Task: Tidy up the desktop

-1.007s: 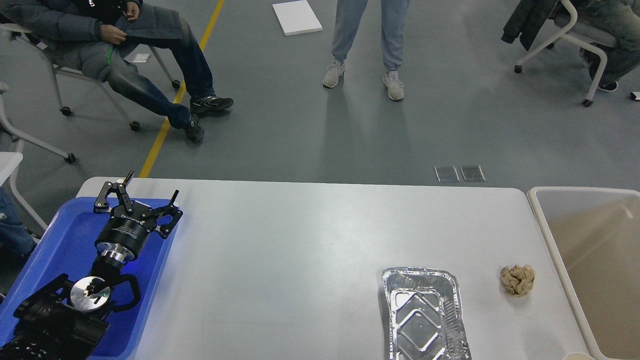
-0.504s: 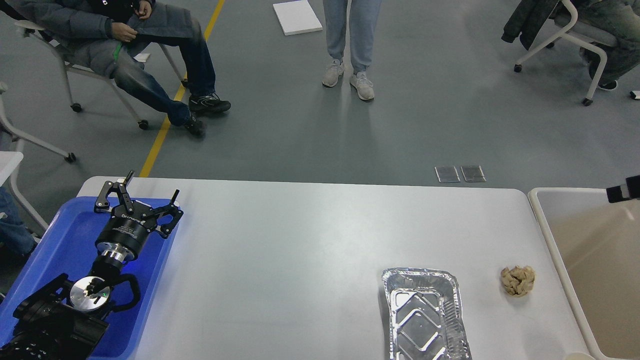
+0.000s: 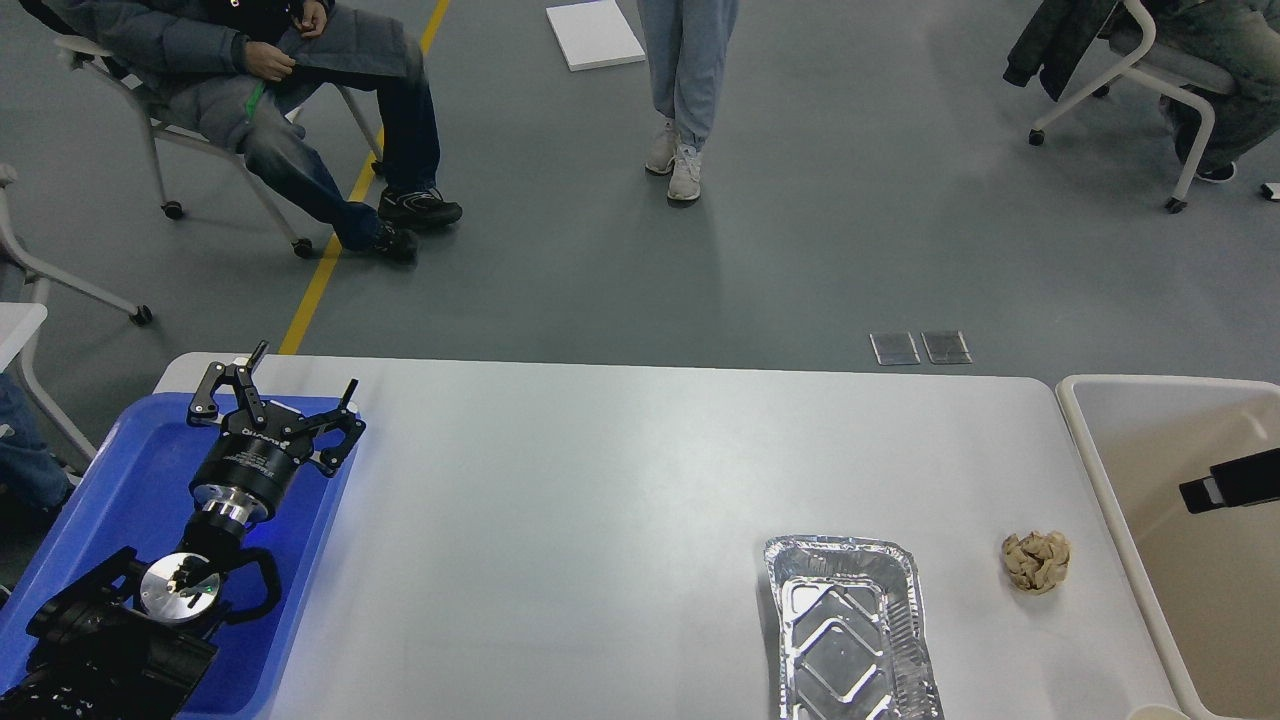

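Note:
The white-grey desktop (image 3: 600, 480) fills the lower half of the head view. An empty foil tray (image 3: 850, 630) lies at its front right. A crumpled brown paper ball (image 3: 1035, 560) lies just right of it, near the desk's right edge. My left gripper (image 3: 300, 375) is open and empty, held over the far end of the blue tray (image 3: 110, 490) at the desk's left side. Only a black tip of my right gripper (image 3: 1230, 490) shows at the right edge, over the beige bin (image 3: 1100, 470). Its fingers cannot be told apart.
The beige bin stands against the desk's right end. A pale rounded rim (image 3: 1155, 712) shows at the bottom right corner. Beyond the desk, a person stands (image 3: 685, 90) and others sit on wheeled chairs (image 3: 250, 100) on the grey floor.
My right gripper's tip has come into view at the right edge and moved down over the bin. The left arm has not moved. The standing person has shifted.

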Motion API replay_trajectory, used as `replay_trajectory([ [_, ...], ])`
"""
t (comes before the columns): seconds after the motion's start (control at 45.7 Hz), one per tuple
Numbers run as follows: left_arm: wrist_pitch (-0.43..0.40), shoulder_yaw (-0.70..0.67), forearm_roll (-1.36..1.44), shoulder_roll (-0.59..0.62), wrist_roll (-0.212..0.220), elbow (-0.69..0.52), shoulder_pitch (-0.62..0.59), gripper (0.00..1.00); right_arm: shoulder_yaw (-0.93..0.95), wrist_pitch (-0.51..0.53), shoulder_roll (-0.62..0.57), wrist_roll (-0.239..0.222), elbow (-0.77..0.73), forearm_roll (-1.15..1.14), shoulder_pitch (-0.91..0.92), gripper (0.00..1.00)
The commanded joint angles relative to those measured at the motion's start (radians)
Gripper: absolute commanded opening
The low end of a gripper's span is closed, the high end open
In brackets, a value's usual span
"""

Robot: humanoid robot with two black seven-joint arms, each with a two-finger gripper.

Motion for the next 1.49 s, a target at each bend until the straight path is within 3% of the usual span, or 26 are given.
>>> replay_trajectory([
  [0.0,0.0,0.0,0.0,0.0,0.0,0.0,0.0,1.0,-0.082,0.0,-0.026,-0.019,0.019,0.03,-0.003,0.99],
  [0.526,0.0,0.0,-0.002,0.0,0.0,0.0,0.0,1.0,-0.105,0.0,-0.046,-0.028,0.028,0.024,-0.021,0.99],
  [0.964,0.0,0.0,-0.002,0.0,0.0,0.0,0.0,1.0,-0.097,0.0,-0.048,-0.033,0.022,-0.014,-0.343,0.99],
  [1.117,0.0,0.0,-0.002,0.0,0.0,0.0,0.0,1.0,-0.096,-0.145,-0.037,-0.033,0.01,-0.017,-0.446,0.99],
  [1.467,0.0,0.0,-0.002,0.0,-0.002,0.0,0.0,1.0,-0.065,-0.36,0.037,-0.031,-0.061,0.001,-0.578,0.99],
])
